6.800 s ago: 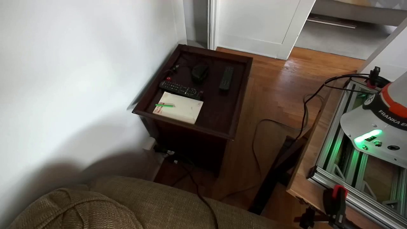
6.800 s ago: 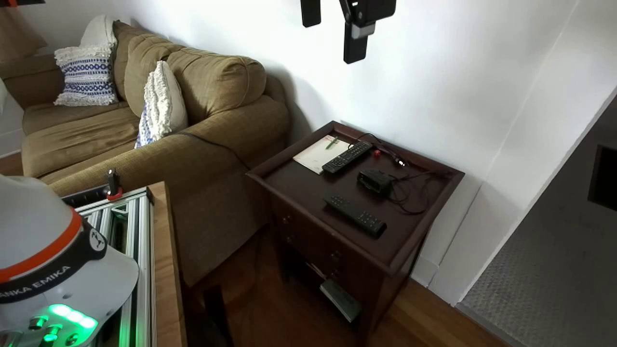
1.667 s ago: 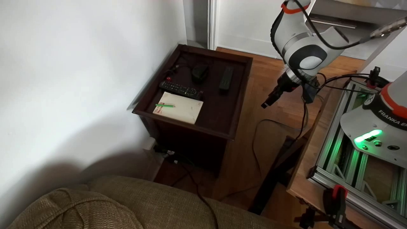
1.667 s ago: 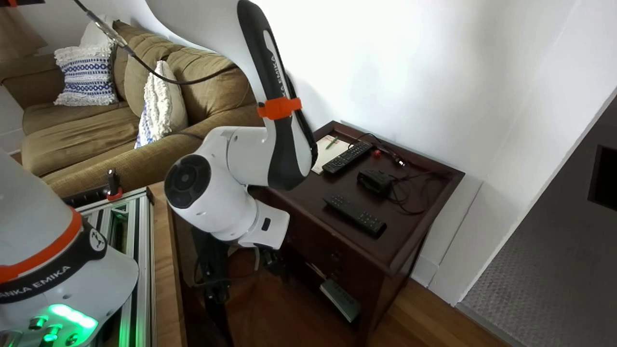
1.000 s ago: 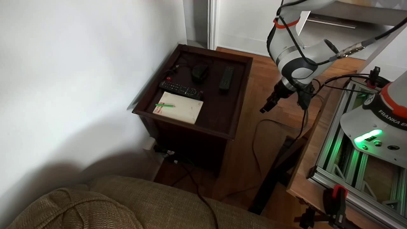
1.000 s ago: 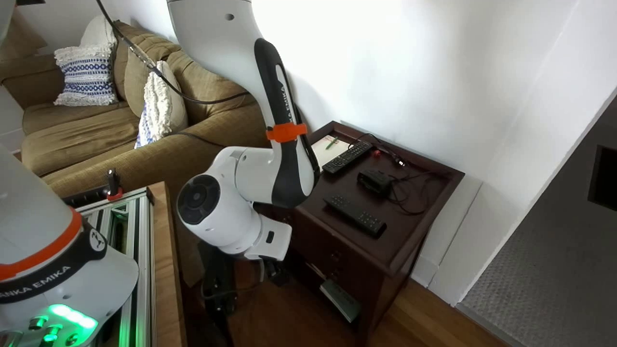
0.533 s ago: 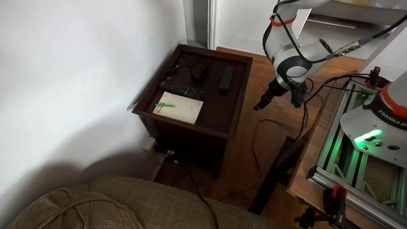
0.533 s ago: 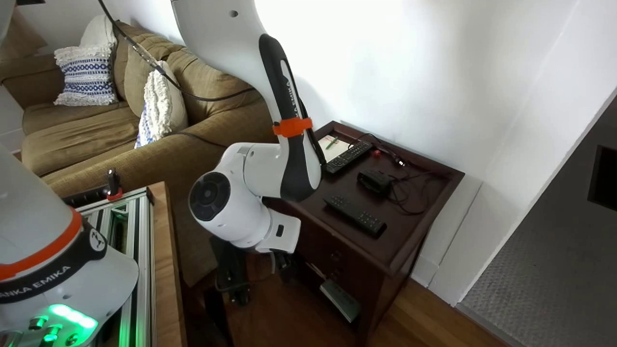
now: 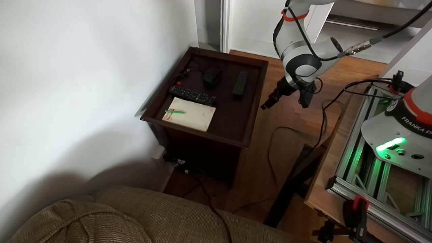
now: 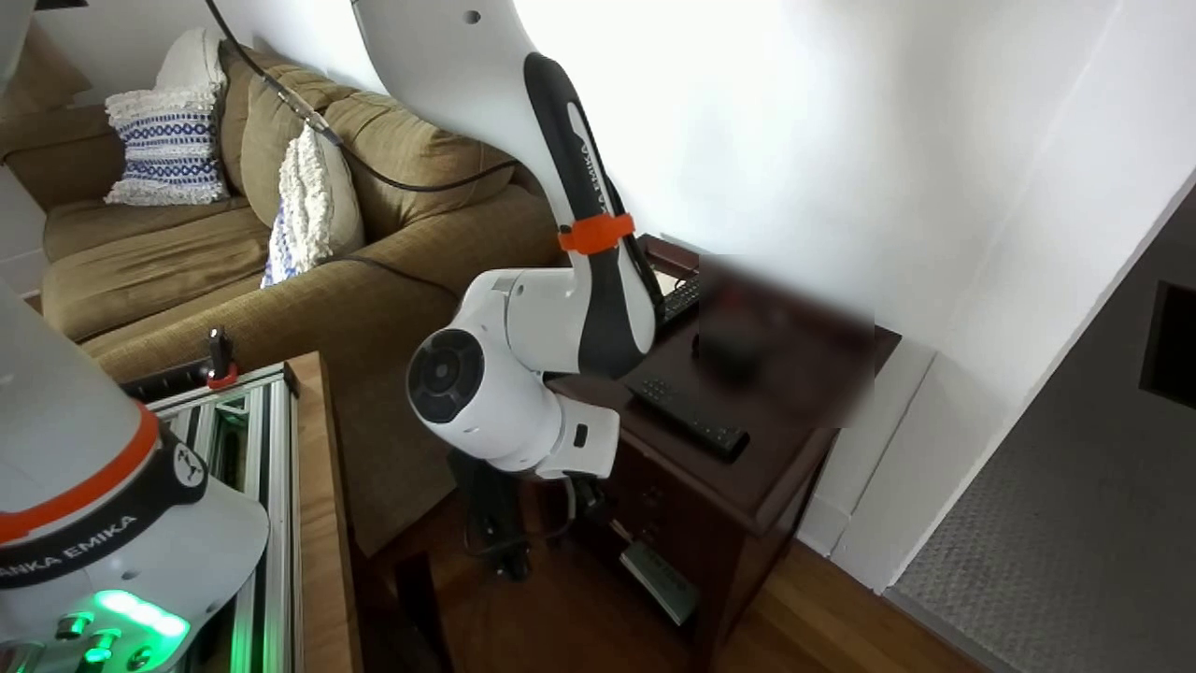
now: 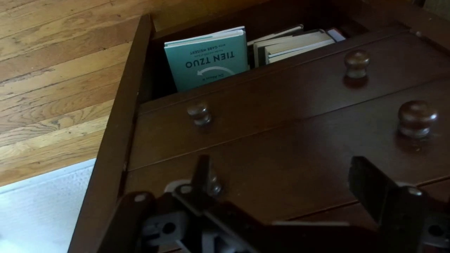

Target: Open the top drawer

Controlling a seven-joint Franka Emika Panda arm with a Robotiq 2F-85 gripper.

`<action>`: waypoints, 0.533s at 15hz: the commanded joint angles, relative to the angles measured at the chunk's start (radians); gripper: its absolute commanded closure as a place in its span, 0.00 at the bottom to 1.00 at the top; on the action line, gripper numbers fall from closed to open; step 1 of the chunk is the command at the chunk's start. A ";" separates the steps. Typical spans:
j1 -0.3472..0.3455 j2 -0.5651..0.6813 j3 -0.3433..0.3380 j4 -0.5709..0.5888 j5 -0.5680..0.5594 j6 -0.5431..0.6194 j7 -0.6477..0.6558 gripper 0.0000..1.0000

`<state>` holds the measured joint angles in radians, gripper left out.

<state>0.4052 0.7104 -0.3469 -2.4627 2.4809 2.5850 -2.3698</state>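
In an exterior view, a green pencil or pen (image 9: 175, 111) lies across a white booklet (image 9: 193, 116) by the near edge of the tabletop (image 9: 229, 123), toward its left corner, probably kept together for jotting; the booklet's red title is too small to read. A remote control (image 9: 192, 96) sits just beside it, and a second remote (image 9: 240, 83) lies by the right edge, presumably for easy reach. Under that edge is the top drawer (image 11: 316, 154), closed; its front faces right, which would explain why the arm (image 9: 291, 35) stands on that side. Lower still, a teal book (image 11: 211, 58) reads "TIEN TZUO" and "WITH GABE WEISERT". Just beyond the edge hangs the gripper (image 11: 279, 160), fingers (image 11: 367, 186) wide apart with nothing held, likely to straddle a knob (image 11: 213, 184) partly hidden by one of them; contact cannot be judged. Furthest right, the robot base (image 9: 391, 125) bears "FRANKA EMIKA".
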 commanded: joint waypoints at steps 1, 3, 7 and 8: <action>-0.043 0.044 -0.022 0.027 -0.015 -0.043 -0.094 0.00; -0.066 0.061 -0.027 0.033 -0.046 -0.080 -0.107 0.00; -0.118 0.091 -0.023 0.052 -0.080 -0.156 -0.139 0.00; -0.130 0.098 -0.020 0.058 -0.088 -0.178 -0.151 0.00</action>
<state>0.3236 0.7705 -0.3759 -2.4309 2.4098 2.4608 -2.4274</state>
